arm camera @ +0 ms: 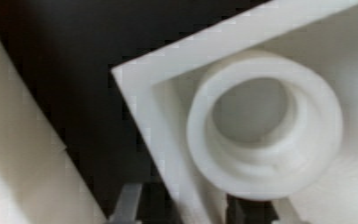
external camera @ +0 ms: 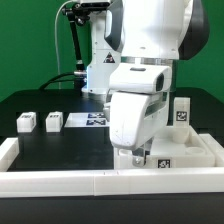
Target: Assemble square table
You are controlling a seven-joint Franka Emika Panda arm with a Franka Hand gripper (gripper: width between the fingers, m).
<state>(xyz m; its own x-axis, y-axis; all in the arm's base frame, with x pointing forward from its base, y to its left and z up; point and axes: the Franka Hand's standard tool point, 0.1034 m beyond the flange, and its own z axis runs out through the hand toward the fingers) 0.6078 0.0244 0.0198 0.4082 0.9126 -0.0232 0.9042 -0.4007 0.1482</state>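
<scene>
The square table's white top (external camera: 195, 152) lies at the exterior view's right, with a tag on its front wall. My gripper (external camera: 136, 154) reaches down onto the top's near-left corner. In the wrist view my gripper (arm camera: 197, 208) is shut on the raised rim of the top (arm camera: 167, 95), one dark finger (arm camera: 146, 205) on each side of the wall. A round socket (arm camera: 261, 125) sits just inside that corner. Two small white block legs (external camera: 26, 122) (external camera: 52, 122) lie at the exterior view's left. A third leg (external camera: 182, 110) stands upright in the top's back corner.
The marker board (external camera: 90, 120) lies flat on the black table behind my arm. Long white border rails (external camera: 60, 180) run along the front edge and the left side. The robot's base (external camera: 100, 70) stands at the back.
</scene>
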